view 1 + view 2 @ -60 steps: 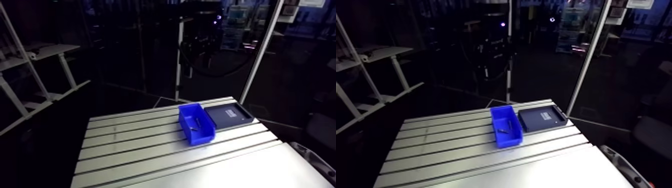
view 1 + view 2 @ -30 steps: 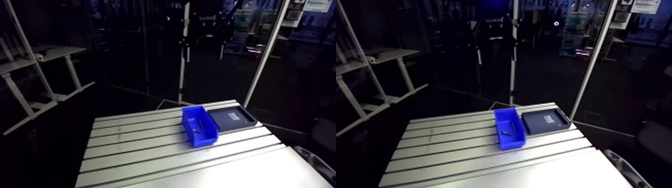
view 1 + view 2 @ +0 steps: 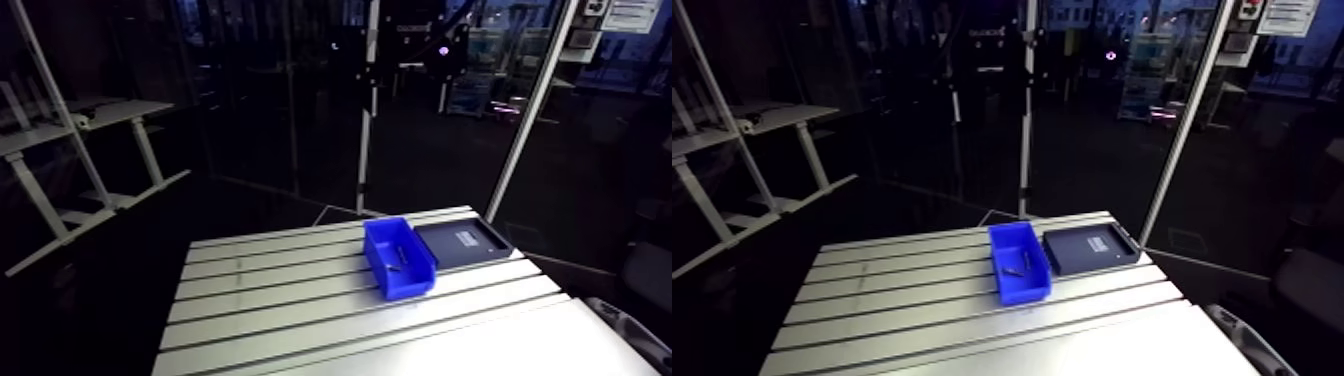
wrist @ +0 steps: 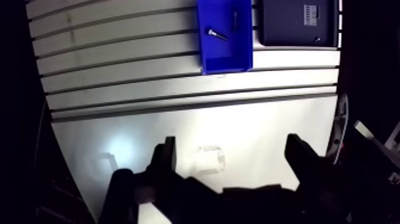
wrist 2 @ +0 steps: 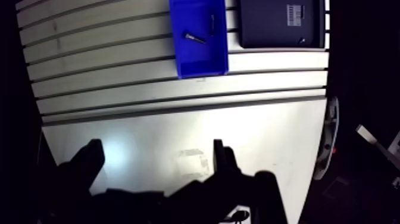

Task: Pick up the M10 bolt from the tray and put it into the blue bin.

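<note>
The blue bin (image 4: 228, 52) stands on the slotted table (image 4: 131, 83), far ahead of my gripper (image 4: 232, 146). Two dark bolts lie inside it, one slanted (image 4: 216, 34) and one along the wall on the tray's side (image 4: 235, 19). The dark tray (image 4: 297, 27) sits just beside the bin, with a pale label on it and a small speck at one corner. High above the smooth part of the table, my gripper is open with nothing between its fingers (image 4: 168, 156). The arm view shows the bin (image 3: 398, 258) and the tray (image 3: 463, 242), but not the gripper.
The table's edge drops off into dark beside the tray and behind the gripper. A faint square mark (image 4: 208, 158) shows on the smooth plate under the gripper. Bare slotted surface stretches away from the bin on the side opposite the tray.
The arm view has shifted slightly, so the bin and tray sit a little lower in it. Bin, tray and bolts keep their places on the table.
</note>
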